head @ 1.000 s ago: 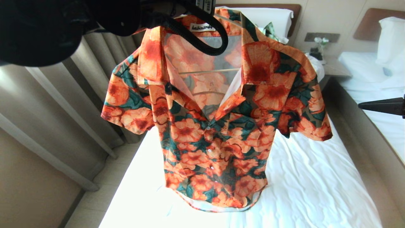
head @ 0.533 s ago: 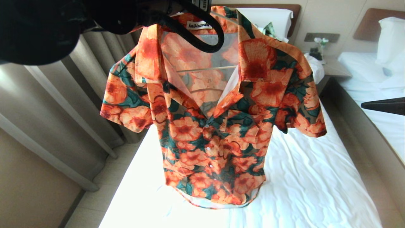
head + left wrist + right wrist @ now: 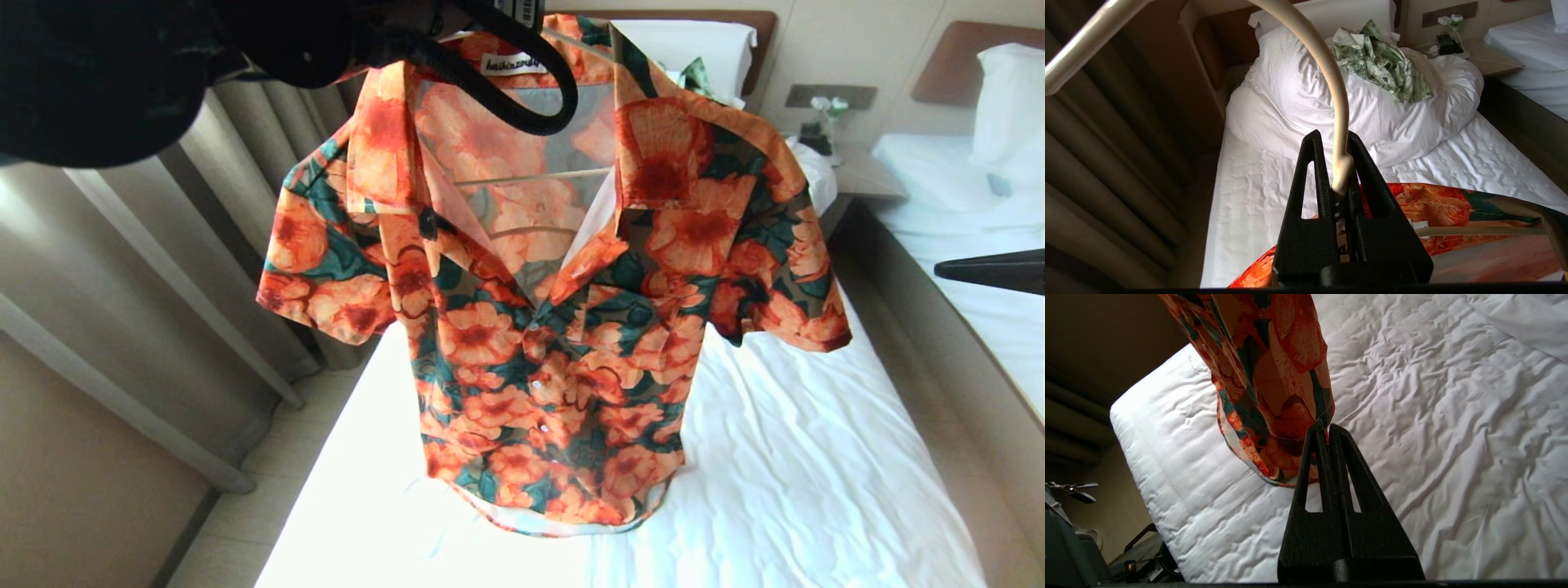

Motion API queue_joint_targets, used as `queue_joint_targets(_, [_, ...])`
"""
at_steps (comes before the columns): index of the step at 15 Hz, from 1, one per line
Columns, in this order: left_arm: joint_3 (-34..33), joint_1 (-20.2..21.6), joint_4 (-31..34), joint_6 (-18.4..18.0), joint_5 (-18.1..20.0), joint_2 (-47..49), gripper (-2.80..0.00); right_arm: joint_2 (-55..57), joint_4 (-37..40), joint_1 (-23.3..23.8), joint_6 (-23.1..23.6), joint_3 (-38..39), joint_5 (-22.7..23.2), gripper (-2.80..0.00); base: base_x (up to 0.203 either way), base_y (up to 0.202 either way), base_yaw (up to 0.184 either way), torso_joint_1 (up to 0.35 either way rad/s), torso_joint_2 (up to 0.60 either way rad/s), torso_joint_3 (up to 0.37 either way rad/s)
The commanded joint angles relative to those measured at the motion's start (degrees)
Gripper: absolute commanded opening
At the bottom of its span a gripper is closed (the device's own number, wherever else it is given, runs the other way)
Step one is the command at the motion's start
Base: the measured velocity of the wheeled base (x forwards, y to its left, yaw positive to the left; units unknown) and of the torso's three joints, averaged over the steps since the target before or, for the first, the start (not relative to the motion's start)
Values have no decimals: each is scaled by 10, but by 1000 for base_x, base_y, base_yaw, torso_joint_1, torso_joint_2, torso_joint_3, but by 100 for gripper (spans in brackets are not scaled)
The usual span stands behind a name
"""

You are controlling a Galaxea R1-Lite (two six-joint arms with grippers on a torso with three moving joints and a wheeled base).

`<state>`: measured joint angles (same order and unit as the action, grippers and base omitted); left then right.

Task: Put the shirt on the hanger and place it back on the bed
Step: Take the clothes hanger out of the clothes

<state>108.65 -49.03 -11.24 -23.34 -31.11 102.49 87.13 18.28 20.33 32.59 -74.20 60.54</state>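
Jaws of the left gripper point(image 3: 1337, 163) pinch the hanger point(image 3: 1331, 81), holding the shirt point(image 3: 555, 327) hanging above the bed point(image 3: 816, 474); the right gripper point(image 3: 1327, 428), jaws closed and empty, sits beside the shirt's sleeve.

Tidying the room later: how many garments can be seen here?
2. The orange-flowered shirt hangs on the hanger above the bed; a green-and-white leaf-print garment lies crumpled on the duvet. Others may be hidden.

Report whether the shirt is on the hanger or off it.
On it: the shirt hangs spread from the hanger, whose hook the left gripper pinches above the bed.
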Motion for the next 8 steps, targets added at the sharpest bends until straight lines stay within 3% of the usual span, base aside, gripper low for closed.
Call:
queue_joint_targets(1, [0, 0, -1, -1, -2, 0, -280, -13, 3, -3, -11, -4, 7, -280, 0, 0, 0, 0, 0, 0])
queue_joint_targets(6, [0, -1, -1, -1, -2, 2, -280, -59, 2, -42, -85, -13, 27, -280, 0, 0, 0, 0, 0, 0])
queue_joint_targets(8, [0, -3, -1, -1, -2, 3, -280, -67, 1, -87, -152, -39, 27, -280, 0, 0, 0, 0, 0, 0])
